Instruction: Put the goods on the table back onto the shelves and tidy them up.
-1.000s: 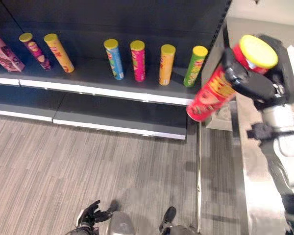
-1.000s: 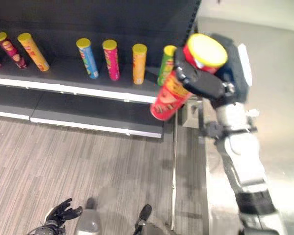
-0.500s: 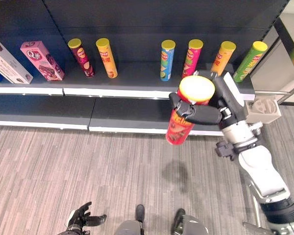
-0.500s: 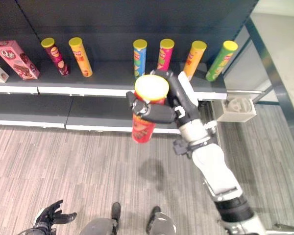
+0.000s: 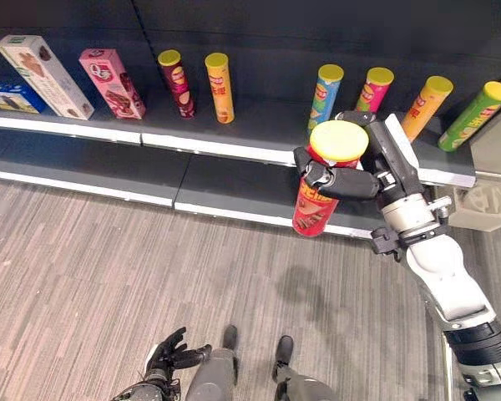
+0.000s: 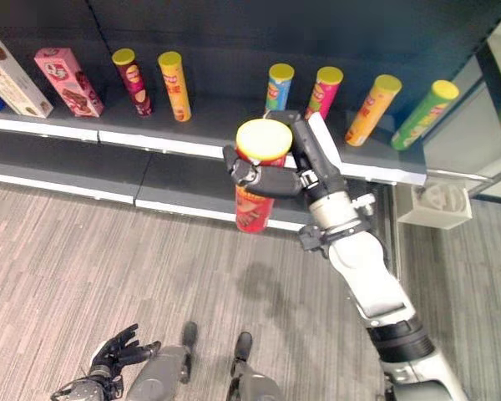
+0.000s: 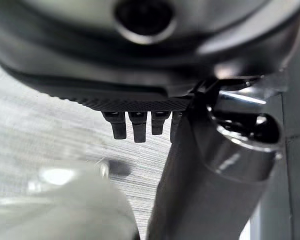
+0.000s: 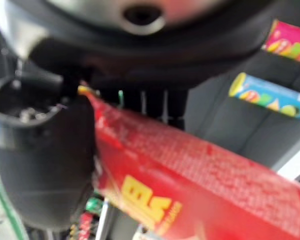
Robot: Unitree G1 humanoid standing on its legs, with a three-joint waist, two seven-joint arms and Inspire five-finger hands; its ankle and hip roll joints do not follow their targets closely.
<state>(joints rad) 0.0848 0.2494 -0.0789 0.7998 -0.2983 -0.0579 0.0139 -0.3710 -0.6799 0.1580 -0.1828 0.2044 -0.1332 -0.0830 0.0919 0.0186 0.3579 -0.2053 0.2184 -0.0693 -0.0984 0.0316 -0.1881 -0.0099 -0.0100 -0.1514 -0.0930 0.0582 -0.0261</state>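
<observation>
Across the top runs the dark shelf [image 5: 259, 138]: boxes [image 5: 42, 63] upper left, then two tubes [image 5: 198, 85], and four more tubes [image 5: 405, 96] toward upper right. Below lies grey wood-grain floor [image 5: 108, 276].

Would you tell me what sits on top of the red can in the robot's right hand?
A yellow lid caps the red can, held by the right hand. The lid hides its contents.

Upper shelf [image 5: 259, 134]: open gap between orange tube [image 5: 220, 75] and blue tube [image 5: 325, 86]; boxes [image 5: 110, 82] crowd its left end, pink tube [image 5: 373, 88], yellow-orange tube [image 5: 426, 96], green tube [image 5: 473, 115] its right.
</observation>
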